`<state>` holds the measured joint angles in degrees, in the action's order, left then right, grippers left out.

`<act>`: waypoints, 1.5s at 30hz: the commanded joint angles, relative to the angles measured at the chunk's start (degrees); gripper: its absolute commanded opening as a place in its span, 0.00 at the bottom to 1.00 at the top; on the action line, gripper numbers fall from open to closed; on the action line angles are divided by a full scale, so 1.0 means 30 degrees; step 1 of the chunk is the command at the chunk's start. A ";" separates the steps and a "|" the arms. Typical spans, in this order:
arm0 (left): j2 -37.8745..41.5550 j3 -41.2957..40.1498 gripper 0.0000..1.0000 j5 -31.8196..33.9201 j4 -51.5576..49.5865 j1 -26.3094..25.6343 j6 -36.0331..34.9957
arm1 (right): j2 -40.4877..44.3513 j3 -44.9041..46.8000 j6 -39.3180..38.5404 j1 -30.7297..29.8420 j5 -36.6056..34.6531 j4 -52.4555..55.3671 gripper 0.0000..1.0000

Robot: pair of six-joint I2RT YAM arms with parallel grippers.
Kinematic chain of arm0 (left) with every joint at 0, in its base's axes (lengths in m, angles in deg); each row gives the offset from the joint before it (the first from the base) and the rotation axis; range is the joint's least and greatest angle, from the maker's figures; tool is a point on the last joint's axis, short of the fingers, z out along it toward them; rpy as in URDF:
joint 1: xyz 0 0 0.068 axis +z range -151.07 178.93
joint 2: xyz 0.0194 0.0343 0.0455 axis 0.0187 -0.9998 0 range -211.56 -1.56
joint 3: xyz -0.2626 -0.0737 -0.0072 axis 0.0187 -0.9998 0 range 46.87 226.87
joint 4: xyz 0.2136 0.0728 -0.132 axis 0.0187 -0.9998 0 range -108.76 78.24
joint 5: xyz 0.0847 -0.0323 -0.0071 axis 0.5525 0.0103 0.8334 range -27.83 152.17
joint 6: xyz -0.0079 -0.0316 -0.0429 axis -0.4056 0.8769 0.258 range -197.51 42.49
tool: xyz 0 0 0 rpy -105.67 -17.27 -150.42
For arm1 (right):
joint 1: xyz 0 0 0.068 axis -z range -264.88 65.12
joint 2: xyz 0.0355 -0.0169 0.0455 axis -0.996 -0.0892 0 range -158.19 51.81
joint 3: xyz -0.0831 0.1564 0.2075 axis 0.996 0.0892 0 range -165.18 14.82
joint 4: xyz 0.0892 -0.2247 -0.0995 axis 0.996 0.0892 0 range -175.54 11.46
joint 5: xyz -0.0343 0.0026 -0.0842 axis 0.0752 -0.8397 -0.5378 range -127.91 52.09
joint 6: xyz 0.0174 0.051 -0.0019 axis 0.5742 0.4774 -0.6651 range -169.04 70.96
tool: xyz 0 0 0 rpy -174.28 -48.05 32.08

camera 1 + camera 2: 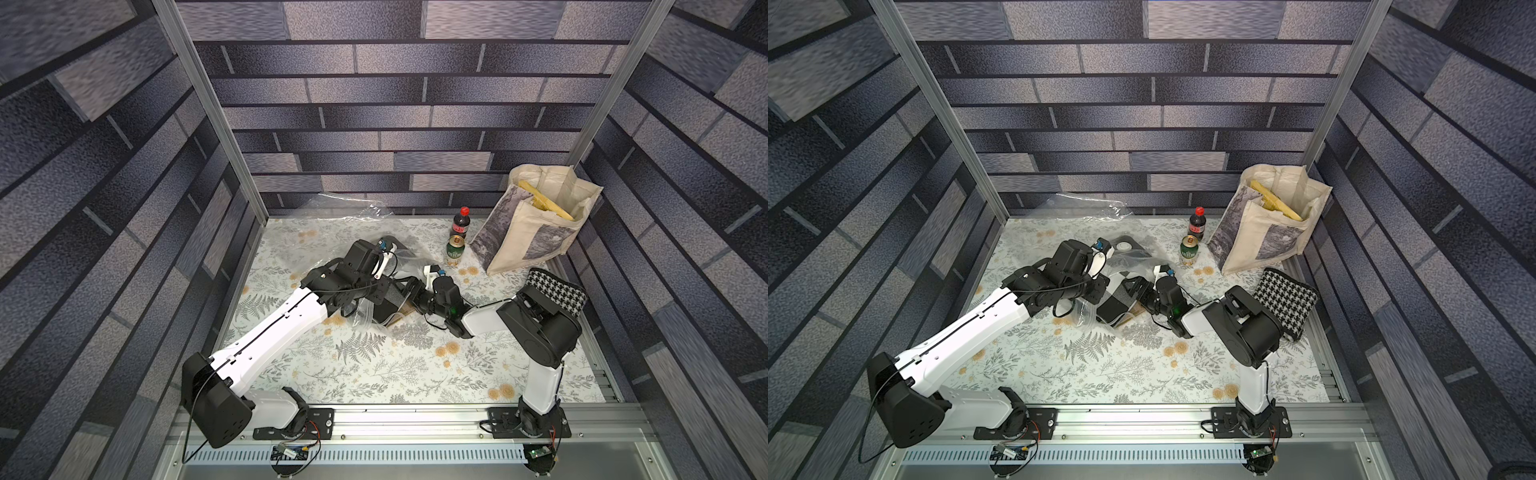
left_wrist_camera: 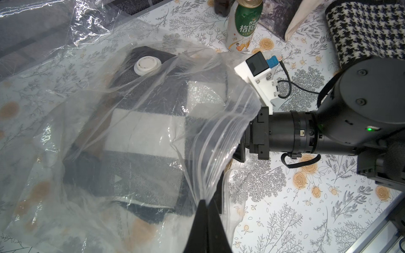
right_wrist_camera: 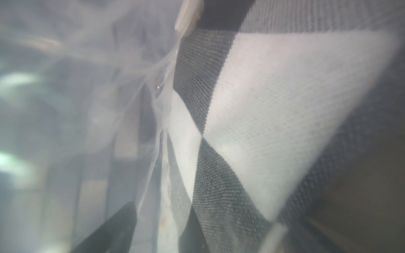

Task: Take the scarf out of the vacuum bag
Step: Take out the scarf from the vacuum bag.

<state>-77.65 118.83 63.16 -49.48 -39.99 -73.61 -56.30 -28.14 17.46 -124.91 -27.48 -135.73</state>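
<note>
Left wrist view: checked scarf [image 2: 140,131], folded inside vacuum bag [image 2: 65,92], lies frame-left of right gripper [image 2: 240,149], whose jaws stand wide in the bag mouth; left gripper [image 2: 205,203] is clamped on its zip edge, lower centre.

Both top views look from high over the front rail [image 1: 415,411], steeply down and toward the back wall [image 1: 395,124], far enough off to hold the whole worktop [image 1: 374,374]; they share nearly everything, shifted slightly sideways; the left wrist view sits close over the vacuum bag [image 2: 54,98], looking across it to the right arm [image 2: 361,98] and the green can [image 2: 243,26]; the right wrist view is pressed right up to the scarf [image 3: 285,98], its weave filling the picture, plastic blurred beside it; both wrist views share that scarf.
</note>
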 commanded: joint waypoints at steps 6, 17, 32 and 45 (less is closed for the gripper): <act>0.0342 -0.0340 0.00 -0.0741 0.0691 0.0169 0.0545 | -0.0926 -0.1263 0.0849 -0.0844 -0.0301 -0.0625 1.00; 0.0492 -0.0536 0.00 -0.0851 0.0835 0.0250 0.0545 | -0.3437 -0.0632 0.3640 -0.1269 -0.2330 -0.4144 0.99; 0.0547 -0.0667 0.00 -0.0976 0.0889 0.0351 0.0538 | -0.1962 -0.1969 0.2702 -0.1422 -0.1443 -0.2566 0.66; 0.0577 -0.0807 0.00 -0.1064 0.1054 0.0354 0.0516 | -0.0902 -0.2602 0.2709 -0.1422 -0.1059 -0.1170 0.70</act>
<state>-77.63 117.46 60.87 -47.97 -39.22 -72.97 -60.00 -34.00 26.53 -128.39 -32.20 -140.04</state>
